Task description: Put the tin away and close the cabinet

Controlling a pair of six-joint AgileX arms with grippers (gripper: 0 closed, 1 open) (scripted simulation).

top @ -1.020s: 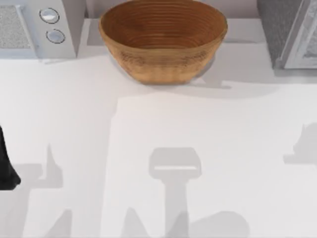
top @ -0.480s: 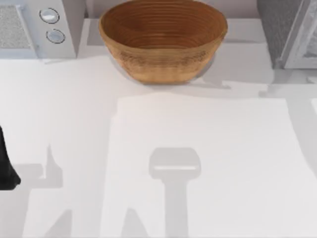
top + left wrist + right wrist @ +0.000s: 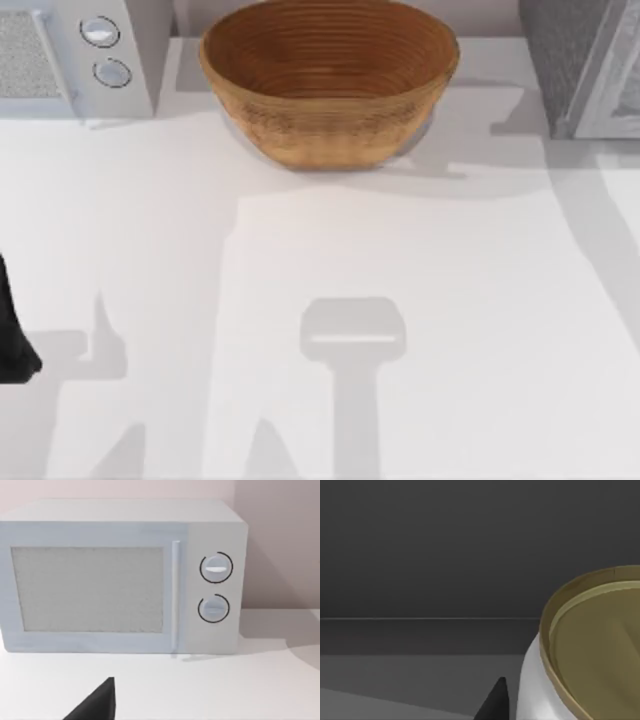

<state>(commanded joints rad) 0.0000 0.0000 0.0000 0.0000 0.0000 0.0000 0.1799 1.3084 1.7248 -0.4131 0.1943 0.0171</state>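
Observation:
The tin [image 3: 580, 660] has a white body and a gold lid, and it sits tilted and very close in the right wrist view. My right gripper [image 3: 545, 715] is shut on it, with one black fingertip [image 3: 494, 702] showing beside its wall. Behind the tin is the dark grey inside of the cabinet [image 3: 445, 555], with a shelf edge running across. In the top view the cabinet [image 3: 575, 60] stands at the far right corner, its pale door [image 3: 618, 85] swung open. My left arm [image 3: 12, 340] is parked at the table's left edge.
A large woven bowl [image 3: 328, 80] stands at the back middle. A white microwave [image 3: 70, 55] fills the back left corner and faces the left wrist camera [image 3: 125, 580]. The white table [image 3: 400, 300] carries only shadows across its middle and front.
The right arm's shadow has slid from the right edge of the table up toward the cabinet. The left arm has stayed put.

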